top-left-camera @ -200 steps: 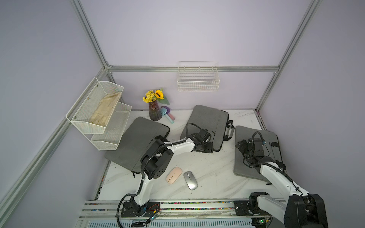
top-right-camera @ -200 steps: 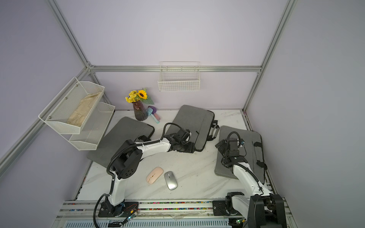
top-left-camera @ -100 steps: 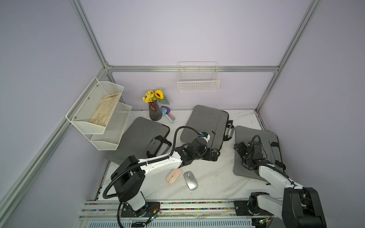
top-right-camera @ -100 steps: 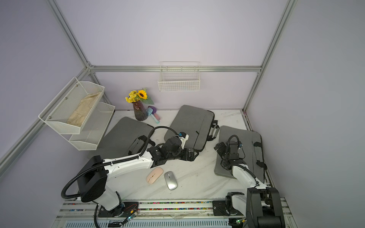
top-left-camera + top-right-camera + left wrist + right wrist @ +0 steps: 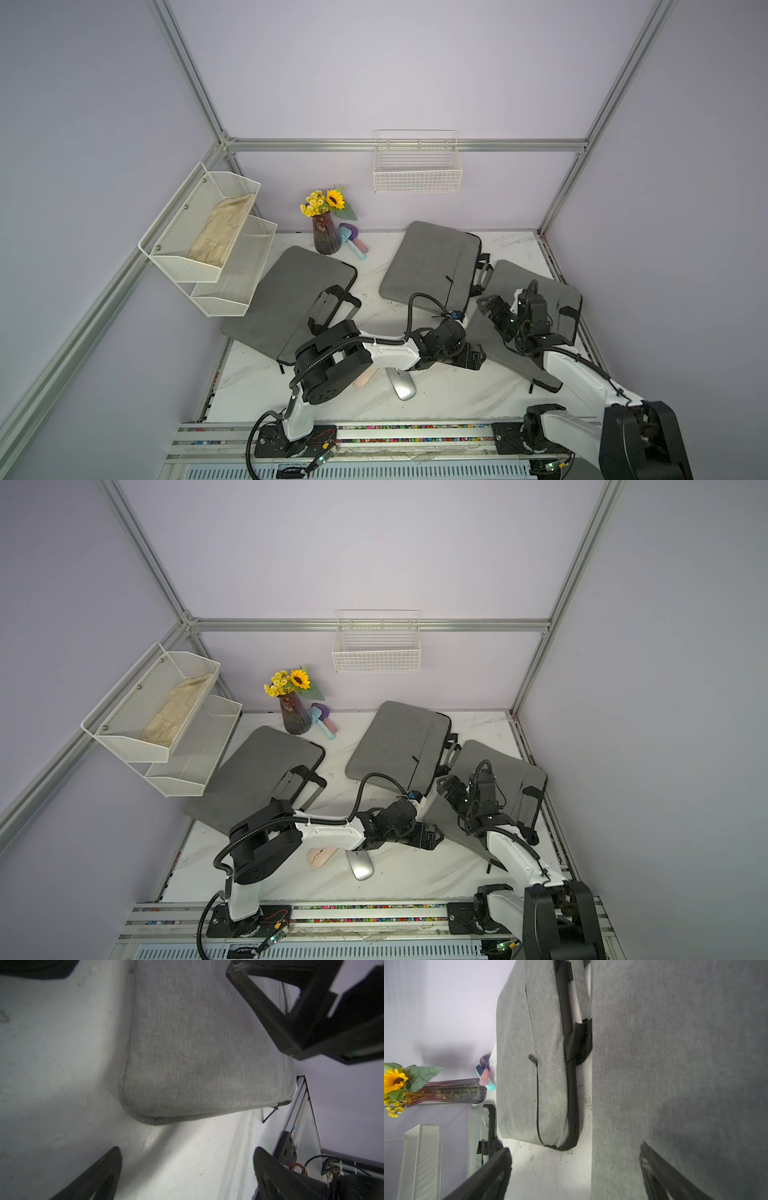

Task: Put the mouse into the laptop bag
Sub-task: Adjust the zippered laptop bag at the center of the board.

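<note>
Silver mouse (image 5: 402, 384) and pink mouse (image 5: 365, 378) lie loose on the near counter (image 5: 457, 399), partly under the left arm (image 5: 390, 355). Beyond, left fingers (image 5: 99, 1174) and right fingers (image 5: 488, 1174) gape empty beside a laptop bag (image 5: 557, 291). Reaching back, that arm could knock either mouse away.

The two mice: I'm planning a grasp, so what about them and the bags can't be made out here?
- Pink mouse: mostly hidden under the left arm in both top views.
- Silver mouse: far end covered by that arm.
- Both wrist views: no mouse in frame.
- Right laptop bag: right arm covers part; zipper state too small to tell.
</note>
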Action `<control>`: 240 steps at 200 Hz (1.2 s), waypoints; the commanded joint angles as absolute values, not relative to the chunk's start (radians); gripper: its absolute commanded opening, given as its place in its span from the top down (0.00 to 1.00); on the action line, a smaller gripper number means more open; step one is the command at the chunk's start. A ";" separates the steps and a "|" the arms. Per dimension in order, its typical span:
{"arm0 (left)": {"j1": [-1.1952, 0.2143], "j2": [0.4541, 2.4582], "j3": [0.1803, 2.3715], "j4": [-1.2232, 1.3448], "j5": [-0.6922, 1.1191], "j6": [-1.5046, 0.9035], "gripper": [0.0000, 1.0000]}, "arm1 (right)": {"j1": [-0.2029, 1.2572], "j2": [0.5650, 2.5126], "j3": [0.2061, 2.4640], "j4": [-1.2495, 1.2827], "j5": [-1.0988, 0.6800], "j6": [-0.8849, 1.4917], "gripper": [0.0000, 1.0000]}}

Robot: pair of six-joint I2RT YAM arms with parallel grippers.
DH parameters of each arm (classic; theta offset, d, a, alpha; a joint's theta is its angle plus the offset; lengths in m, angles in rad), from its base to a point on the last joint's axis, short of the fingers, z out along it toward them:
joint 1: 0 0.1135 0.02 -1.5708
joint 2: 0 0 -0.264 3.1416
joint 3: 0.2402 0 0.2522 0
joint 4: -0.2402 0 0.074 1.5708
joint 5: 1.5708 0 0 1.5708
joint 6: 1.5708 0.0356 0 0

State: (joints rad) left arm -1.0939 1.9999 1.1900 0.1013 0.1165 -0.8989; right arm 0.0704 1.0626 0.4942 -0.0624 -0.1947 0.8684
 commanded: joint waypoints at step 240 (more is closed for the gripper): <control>-0.928 1.654 0.928 -0.123 -0.226 -1.040 1.00 | 0.080 0.853 0.535 -0.363 -0.156 0.769 0.07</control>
State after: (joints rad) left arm -0.9695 1.7134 0.9497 -0.1261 -0.1490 -1.0492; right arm 0.0601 0.8574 0.5629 -0.3878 -0.1226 0.7578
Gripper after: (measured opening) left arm 0.049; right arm 0.935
